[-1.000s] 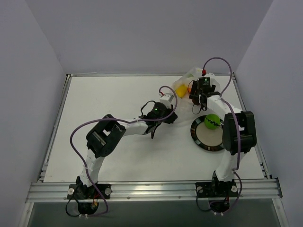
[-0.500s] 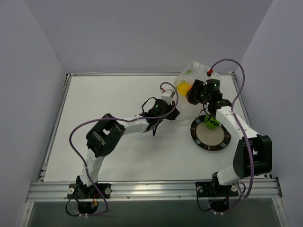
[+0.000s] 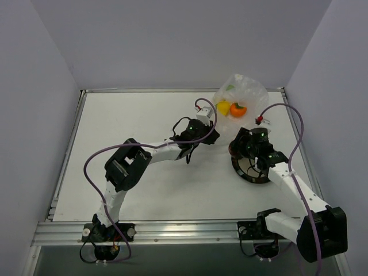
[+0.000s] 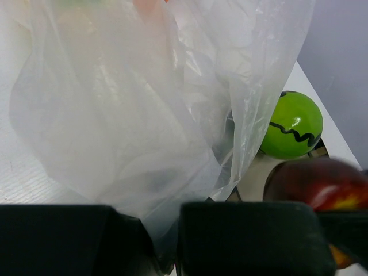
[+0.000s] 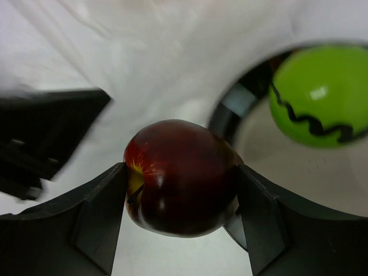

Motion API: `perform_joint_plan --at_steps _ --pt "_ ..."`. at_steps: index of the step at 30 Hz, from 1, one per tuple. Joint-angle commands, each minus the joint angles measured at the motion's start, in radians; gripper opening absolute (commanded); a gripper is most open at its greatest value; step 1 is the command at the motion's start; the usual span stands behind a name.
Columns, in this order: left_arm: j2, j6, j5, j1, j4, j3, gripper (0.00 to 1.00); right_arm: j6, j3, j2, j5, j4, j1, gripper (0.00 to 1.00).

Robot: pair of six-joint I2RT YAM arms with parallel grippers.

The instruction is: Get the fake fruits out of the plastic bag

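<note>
The right gripper [image 5: 179, 190] is closed tight on the red apple [image 5: 178, 167], over the left edge of the plate [image 3: 253, 180]. The green fruit [image 5: 322, 95] sits on the plate. The left gripper [image 4: 164, 236] pinches the near edge of the bag [image 3: 244, 89]. The bag holds the yellow fruit [image 3: 222, 107] and orange fruit [image 3: 237, 109], by the far edge near the right wall.

Thin clear plastic film for the plastic bag [image 4: 115, 115], crinkled and shiny along the folds (milky in the overlapping layers). Looks hard and smooth, the dark red fruit [image 5: 181, 175]: high-gloss plastic with soft reflections. Same glossy skin on the green fruit [image 5: 319, 95], with a bright highlight near the top. Glossy too, behind the film: the orange fruit [image 3: 237, 109] and the yellow fruit [image 3: 223, 107]. Matt black plastic on the fingers [image 5: 95, 215] of the right gripper [image 5: 181, 190] and on the fingers [image 4: 247, 241] of the left gripper [image 4: 165, 241]. Smooth black rim on the plate [image 5: 230, 109], with a slight sheen. Matt white table [image 3: 132, 115], finely ribbed up close. Dull bare metal for the rail [image 3: 184, 230].
</note>
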Motion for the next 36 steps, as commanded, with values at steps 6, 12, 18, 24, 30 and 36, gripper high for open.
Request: perform_joint_plan --at_steps 6,12,18,24,30,36 --pt "-0.028 -0.001 0.015 -0.006 0.041 0.03 0.02 0.165 -0.151 -0.107 0.184 -0.131 0.029 0.34" --pt "-0.027 0.001 0.018 -0.006 0.047 0.021 0.02 0.157 -0.148 -0.054 0.319 -0.133 0.033 0.35" --pt "-0.028 0.007 0.015 -0.006 0.045 0.018 0.02 0.125 -0.114 -0.001 0.333 -0.127 0.046 0.66" --pt "-0.03 0.005 0.012 -0.01 0.052 -0.001 0.02 0.059 -0.022 -0.063 0.275 -0.165 0.051 0.81" --pt "-0.033 0.001 -0.002 -0.013 0.078 -0.034 0.02 -0.019 0.142 -0.037 0.172 -0.127 0.077 0.59" --pt "-0.027 -0.007 -0.009 -0.021 0.098 -0.063 0.02 -0.113 0.28 0.243 0.222 0.074 0.106 0.14"
